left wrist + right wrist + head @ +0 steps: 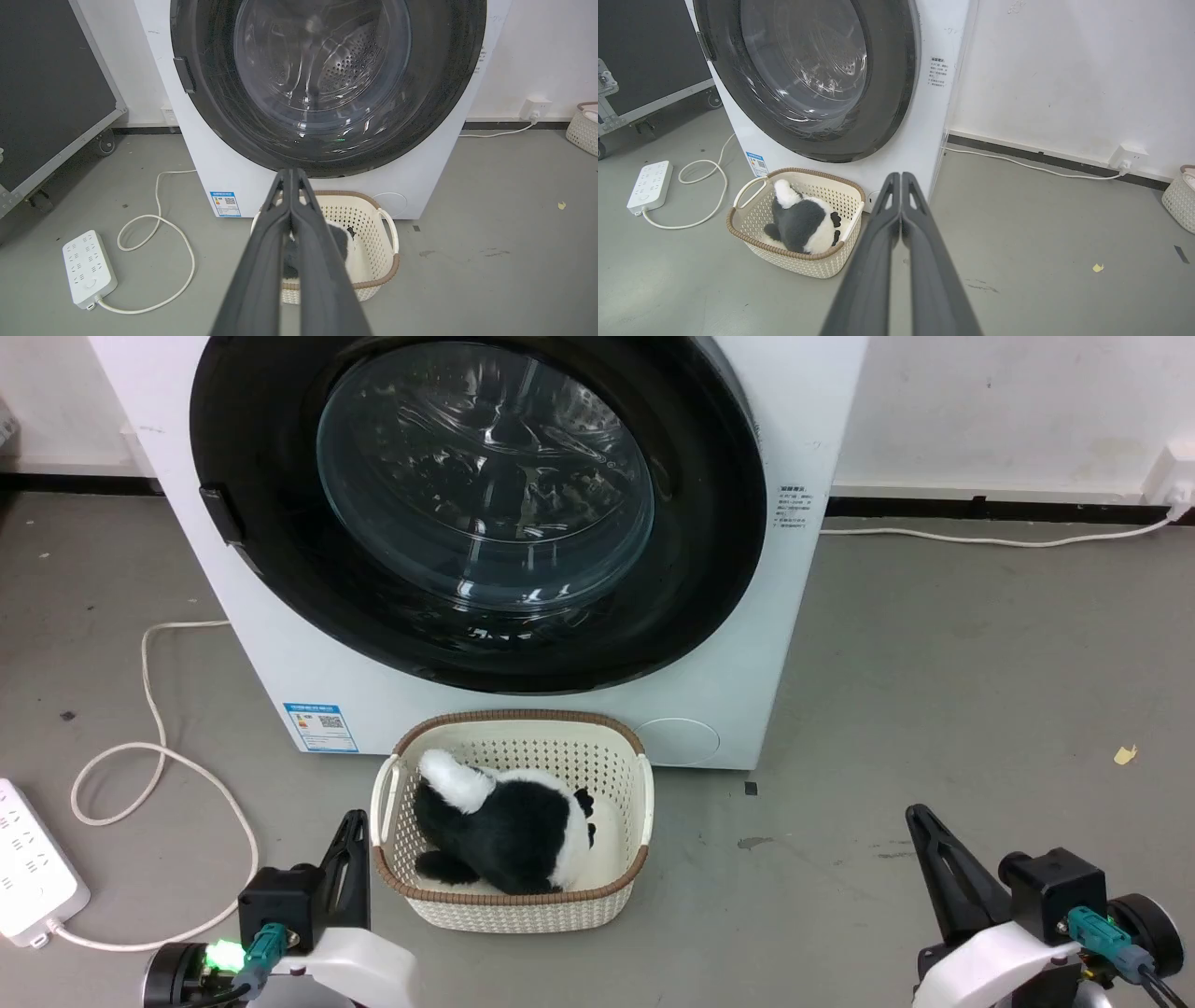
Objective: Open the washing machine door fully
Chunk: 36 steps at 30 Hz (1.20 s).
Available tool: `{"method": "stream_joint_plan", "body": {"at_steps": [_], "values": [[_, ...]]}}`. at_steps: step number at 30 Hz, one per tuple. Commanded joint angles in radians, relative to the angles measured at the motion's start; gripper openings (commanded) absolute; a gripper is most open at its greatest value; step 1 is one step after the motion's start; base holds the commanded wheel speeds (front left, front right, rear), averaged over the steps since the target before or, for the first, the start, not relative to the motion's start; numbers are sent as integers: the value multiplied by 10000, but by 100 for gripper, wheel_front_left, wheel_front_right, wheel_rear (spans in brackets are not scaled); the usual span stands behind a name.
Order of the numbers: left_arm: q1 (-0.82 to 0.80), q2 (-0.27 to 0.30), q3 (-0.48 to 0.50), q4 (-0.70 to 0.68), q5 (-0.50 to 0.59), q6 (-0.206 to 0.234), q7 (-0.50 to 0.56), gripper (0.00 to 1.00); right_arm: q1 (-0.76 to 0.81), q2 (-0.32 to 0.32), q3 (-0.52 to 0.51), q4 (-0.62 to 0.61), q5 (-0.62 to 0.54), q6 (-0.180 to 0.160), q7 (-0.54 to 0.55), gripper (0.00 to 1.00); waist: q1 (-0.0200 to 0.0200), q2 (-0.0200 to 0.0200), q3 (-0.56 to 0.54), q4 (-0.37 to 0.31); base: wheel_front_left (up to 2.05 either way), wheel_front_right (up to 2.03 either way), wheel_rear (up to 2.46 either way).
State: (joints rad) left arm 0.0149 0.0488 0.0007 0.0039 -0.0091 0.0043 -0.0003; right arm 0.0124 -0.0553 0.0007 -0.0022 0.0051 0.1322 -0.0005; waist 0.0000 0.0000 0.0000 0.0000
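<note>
One washer [747, 644], one door [476, 513]. Two baskets: a near basket [523, 907] and a far basket [581, 128]. One plush toy [504, 831], one power strip [33, 877], one blue sticker [320, 726], one wheeled case [51, 93]. Two cords: strip cord [154, 756], wall cord [980, 539].

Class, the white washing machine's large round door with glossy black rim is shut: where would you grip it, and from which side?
Probably the small black handle tab on the round door's left rim, approached from the robot's left. It alone juts from the smooth glossy rim, giving an edge to pull.
</note>
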Motion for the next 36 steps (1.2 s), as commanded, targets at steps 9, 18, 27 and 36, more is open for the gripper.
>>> {"method": "stream_joint_plan", "body": {"at_steps": [9, 18, 27, 36], "values": [[8, 0, -4, 7, -14, 12, -5, 100, 4, -2, 4, -1, 8, 0, -6, 100, 0, 0, 1, 0, 0, 0, 0], [-14, 1, -131, 19, -29, 94, -193, 100, -8, 0, -23, 40, 153, -1, -194, 100, 0, 0, 26, 3, 0, 0, 0], [-137, 2, -342, -17, -46, 218, -401, 100, -122, -11, -139, 22, 365, -2, -403, 100, 0, 0, 238, 106, 0, 0, 0], [-387, 3, -515, -124, -35, 382, -589, 100, -654, -450, -137, -60, 722, -3, -591, 100, 0, 0, 709, 267, 0, 0, 0]]}}
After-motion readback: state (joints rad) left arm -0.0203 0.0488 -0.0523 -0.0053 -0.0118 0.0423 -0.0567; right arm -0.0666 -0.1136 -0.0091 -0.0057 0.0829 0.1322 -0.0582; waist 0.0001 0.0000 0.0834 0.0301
